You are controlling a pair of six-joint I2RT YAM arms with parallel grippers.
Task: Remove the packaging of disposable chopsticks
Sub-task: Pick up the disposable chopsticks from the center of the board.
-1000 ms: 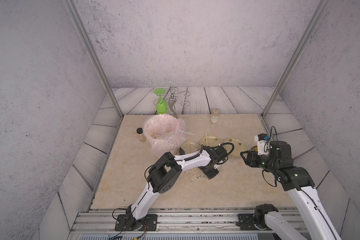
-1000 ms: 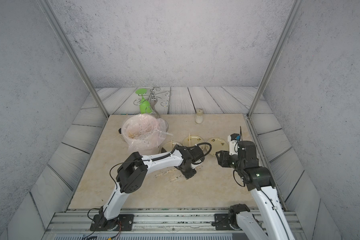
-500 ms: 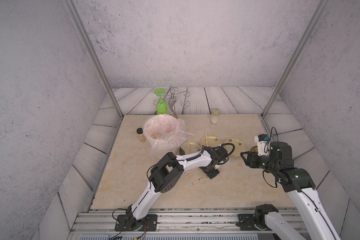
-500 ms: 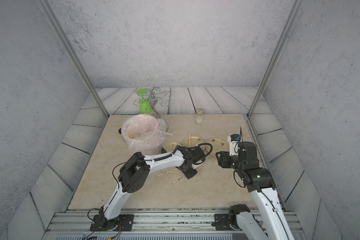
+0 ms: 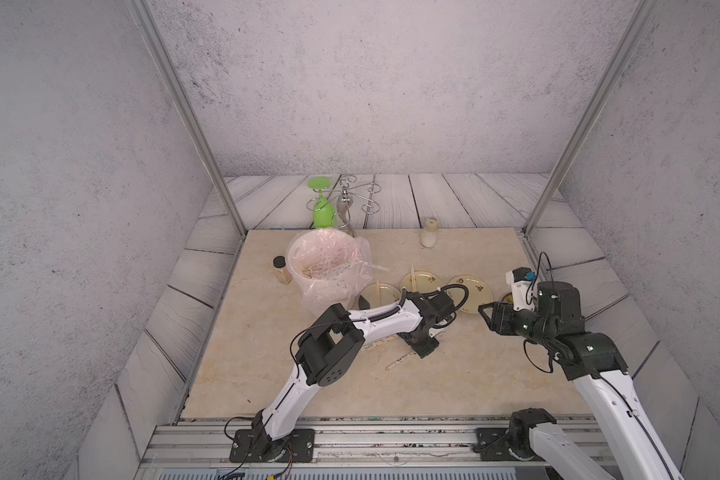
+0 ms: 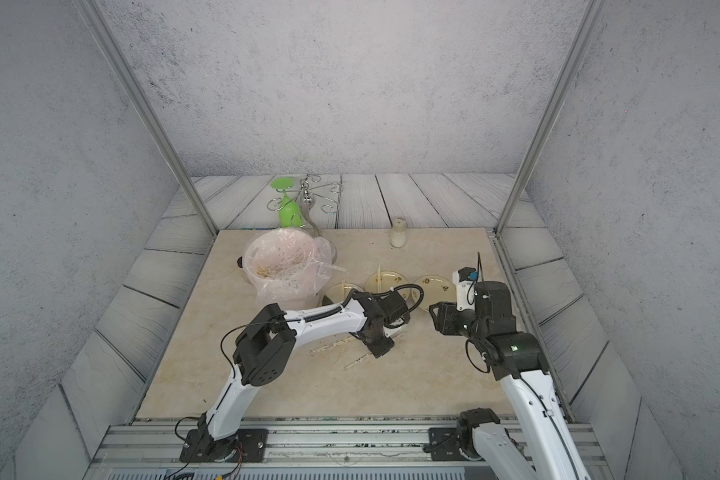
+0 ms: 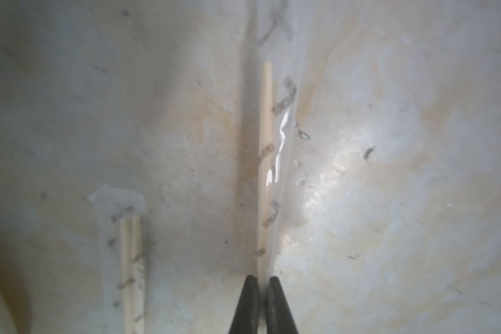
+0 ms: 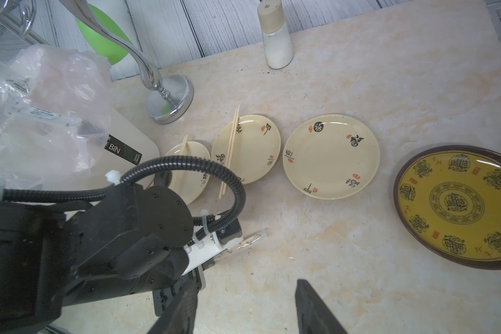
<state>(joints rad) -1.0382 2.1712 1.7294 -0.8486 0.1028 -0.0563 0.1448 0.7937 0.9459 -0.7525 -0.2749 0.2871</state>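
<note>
My left gripper (image 7: 262, 278) is shut on the clear packaging (image 7: 281, 138), a printed sleeve with disposable chopsticks (image 7: 266, 121) inside, lying on the table. In both top views this gripper (image 5: 422, 351) (image 6: 378, 348) points down at the table, and the wrapped pair (image 5: 400, 362) (image 6: 356, 361) runs out toward the front. A second wrapped pair (image 7: 131, 260) (image 5: 373, 344) lies beside it; one sleeve end (image 8: 255, 235) sticks out past the left wrist. My right gripper (image 8: 245, 282) (image 5: 481, 309) hangs open and empty to the right, above the table.
Two small plates (image 8: 252, 162) (image 8: 194, 185) each carry bare chopsticks (image 8: 230, 150); beside them are an empty plate (image 8: 330, 156) and a dark-rimmed yellow plate (image 8: 457, 205). A bin with a pink liner (image 5: 325, 266), a small jar (image 5: 280, 269), a glass rack (image 5: 344, 199) and a white bottle (image 5: 429, 232) stand behind.
The left jaws have closed onto the sleeve, and the wrapped pair has shifted slightly toward the front. The right arm has not moved.
</note>
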